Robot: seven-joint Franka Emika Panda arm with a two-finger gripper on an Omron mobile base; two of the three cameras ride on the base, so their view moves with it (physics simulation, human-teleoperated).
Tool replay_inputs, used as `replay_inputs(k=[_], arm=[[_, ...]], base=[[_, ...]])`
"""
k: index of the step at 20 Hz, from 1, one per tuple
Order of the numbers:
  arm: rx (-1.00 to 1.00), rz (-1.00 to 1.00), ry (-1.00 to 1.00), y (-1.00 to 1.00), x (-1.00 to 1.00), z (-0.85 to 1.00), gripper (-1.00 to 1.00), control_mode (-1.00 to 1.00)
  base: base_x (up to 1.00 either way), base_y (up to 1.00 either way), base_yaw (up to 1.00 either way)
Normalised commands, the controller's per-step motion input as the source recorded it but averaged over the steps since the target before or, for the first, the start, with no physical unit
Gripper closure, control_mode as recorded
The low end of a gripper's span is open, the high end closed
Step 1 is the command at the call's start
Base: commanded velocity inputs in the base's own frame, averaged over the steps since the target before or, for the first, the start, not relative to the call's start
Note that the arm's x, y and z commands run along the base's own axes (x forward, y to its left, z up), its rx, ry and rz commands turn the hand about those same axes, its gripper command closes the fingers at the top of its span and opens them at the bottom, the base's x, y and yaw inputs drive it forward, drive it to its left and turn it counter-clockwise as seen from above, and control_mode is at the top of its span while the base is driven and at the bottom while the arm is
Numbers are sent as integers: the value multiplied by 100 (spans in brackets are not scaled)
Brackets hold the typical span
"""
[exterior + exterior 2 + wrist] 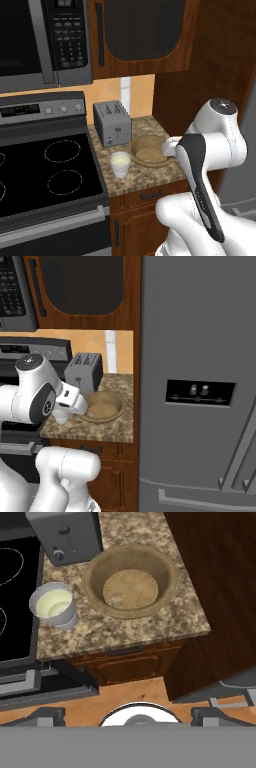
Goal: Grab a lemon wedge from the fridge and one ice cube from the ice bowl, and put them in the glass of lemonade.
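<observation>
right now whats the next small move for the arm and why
Probably turn toward the fridge: its doors look shut, so the lemon wedge is still inside, and the glass of lemonade holds only liquid. The ice bowl already sits beside it.

1. The fridge [200, 381] ran off the right base view at the top, right and bottom — its handles were cut at the lower right corner.
2. In the left base view, the ice bowl [149, 150] had its right rim hidden behind the white arm.
3. In the right base view, the glass of lemonade [61, 416] was mostly hidden behind the arm.
4. The bowl held a small pale speck in the hand view — too small to tell what it was.
5. The toaster [67, 534] was cut off by the hand view's top edge.
6. The microwave [45, 40] and the stove [47, 175] ran off the left base view's edges.
</observation>
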Motion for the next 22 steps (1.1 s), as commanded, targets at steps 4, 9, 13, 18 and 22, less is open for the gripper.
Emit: replay_inputs(k=[4, 9, 13, 18, 22], arm=[[0, -6, 0, 0, 0, 0, -100, -100], [0, 0, 0, 0, -2, 0, -100, -100], [0, 0, 0, 0, 0, 0, -100, 100], [0, 0, 0, 0, 0, 0, -100, 100], [0, 0, 0, 0, 0, 0, -100, 100]], base=[[0, 0, 0], [0, 0, 0], [-70, -48, -21], [-30, -75, -31], [-71, -68, -22]])
